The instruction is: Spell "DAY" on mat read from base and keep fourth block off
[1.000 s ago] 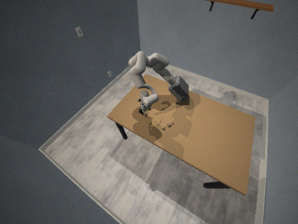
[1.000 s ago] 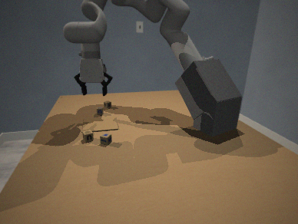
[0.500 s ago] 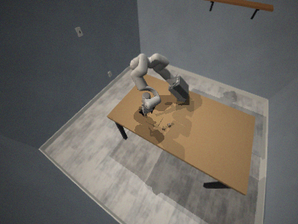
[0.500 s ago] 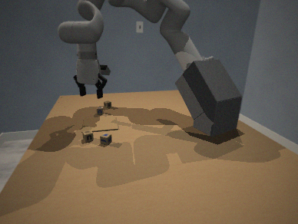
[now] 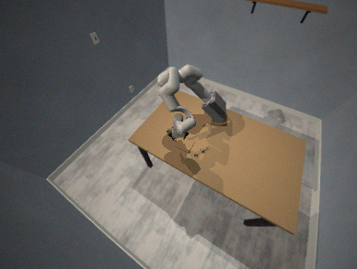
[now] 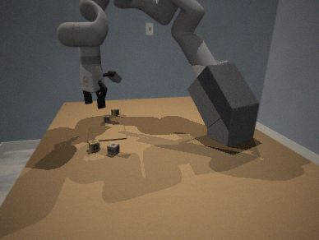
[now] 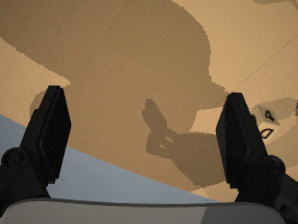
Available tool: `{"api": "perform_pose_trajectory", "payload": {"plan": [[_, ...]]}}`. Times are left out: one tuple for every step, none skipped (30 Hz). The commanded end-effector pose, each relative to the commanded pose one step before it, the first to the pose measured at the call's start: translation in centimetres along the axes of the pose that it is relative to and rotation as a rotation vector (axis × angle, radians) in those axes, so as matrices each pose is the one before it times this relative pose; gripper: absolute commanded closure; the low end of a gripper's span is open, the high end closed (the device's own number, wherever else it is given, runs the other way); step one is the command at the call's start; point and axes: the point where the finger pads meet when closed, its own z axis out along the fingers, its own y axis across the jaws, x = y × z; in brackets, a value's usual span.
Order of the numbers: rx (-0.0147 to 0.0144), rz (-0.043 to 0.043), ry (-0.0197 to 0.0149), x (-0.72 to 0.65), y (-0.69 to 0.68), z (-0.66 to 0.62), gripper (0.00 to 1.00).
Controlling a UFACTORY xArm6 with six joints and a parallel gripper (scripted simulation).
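Note:
My gripper (image 6: pixel 94 99) (image 5: pixel 175 134) (image 7: pixel 144 108) is open and empty. It hangs above the table near its far left edge in the exterior view. Two small letter blocks, one (image 6: pixel 115 112) and another (image 6: pixel 107 119), lie just right of and below it. Two more blocks (image 6: pixel 94 145) (image 6: pixel 113 149) lie nearer the camera, at the front edge of the thin tan mat (image 6: pixel 108 133); I cannot tell whether they rest on it. In the wrist view one block (image 7: pixel 266 120) shows partly behind the right finger. The letters are too small to read in the top and exterior views.
The robot's grey base box (image 6: pixel 224 107) stands on the table (image 6: pixel 185 197) to the right of the mat. In the wrist view the table edge and the blue wall show between the fingers.

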Motion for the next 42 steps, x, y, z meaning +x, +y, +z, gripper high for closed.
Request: {"api": "perform_pose_trajectory", "payload": {"plan": [[0.01265,0.11735,-0.00348,-0.934,0.618,-0.084,0.00],[0.00000,0.00000,0.00000,0.000,0.000,0.000,0.00],[0.00003,0.06516,-0.00005,-0.425,0.468,0.002,0.00],[0.00000,0.01722,-0.00001,-0.102,0.132,0.001,0.00],[0.00000,0.01659,-0.00001,-0.096,0.130,0.001,0.00],[0.00000,0.02032,-0.00001,-0.114,0.161,0.001,0.00],[0.00000,0.02169,-0.00001,-0.117,0.176,0.001,0.00],[0.00000,0.02197,-0.00001,-0.113,0.181,0.001,0.00],[0.00000,0.02139,-0.00001,-0.105,0.180,0.001,0.00],[0.00000,0.02217,-0.00001,-0.104,0.189,0.001,0.00],[0.00000,0.02226,-0.00001,-0.098,0.193,0.001,0.00],[-0.00001,0.02166,-0.00001,-0.090,0.191,0.001,0.00],[-0.00001,0.02190,0.00000,-0.086,0.195,0.001,0.00],[-0.00001,0.02171,0.00000,-0.080,0.196,0.002,0.00],[-0.00001,0.02203,0.00000,-0.075,0.201,0.002,0.00],[-0.00001,0.02134,0.00000,-0.067,0.197,0.002,0.00],[-0.00001,0.02223,0.00000,-0.064,0.207,0.002,0.00],[0.00000,0.00000,0.00000,0.000,0.000,0.000,0.00],[0.00000,0.00000,0.00000,0.000,0.000,0.000,0.00],[-0.00004,0.06465,0.00001,-0.164,0.610,0.006,0.00],[-0.00001,0.01773,0.00001,-0.032,0.170,0.002,0.00],[-0.00001,0.01645,0.00001,-0.026,0.159,0.002,0.00],[-0.00001,0.02008,0.00001,-0.027,0.195,0.002,0.00],[-0.00001,0.02213,0.00001,-0.025,0.215,0.002,0.00],[-0.00002,0.02208,0.00001,-0.018,0.216,0.002,0.00],[-0.00002,0.02214,0.00002,-0.012,0.217,0.003,0.00],[-0.00002,0.02115,0.00002,-0.005,0.207,0.002,0.00],[-0.00002,0.02143,0.00002,0.000,0.210,0.003,0.00],[-0.00002,0.02224,0.00002,0.006,0.218,0.003,0.00],[-0.00002,0.02235,0.00002,0.013,0.219,0.003,0.00],[-0.00001,0.02089,0.00002,0.018,0.204,0.003,0.00],[-0.00002,0.02234,0.00003,0.025,0.218,0.003,0.00],[-0.00001,0.02216,0.00003,0.031,0.215,0.003,0.00],[-0.00001,0.02174,0.00003,0.037,0.211,0.003,0.00],[0.00000,0.00000,0.00000,0.000,0.000,0.000,0.00],[0.00000,0.00000,0.00000,0.000,0.000,0.000,0.00],[-0.00004,0.06427,0.00010,0.131,0.618,0.010,0.00],[-0.00001,0.01763,0.00003,0.049,0.167,0.003,0.00],[-0.00001,0.01699,0.00003,0.051,0.159,0.003,0.00],[-0.00001,0.01995,0.00004,0.064,0.186,0.004,0.00],[-0.00001,0.02167,0.00004,0.075,0.200,0.004,0.00],[-0.00001,0.02223,0.00005,0.083,0.203,0.004,0.00]]}}
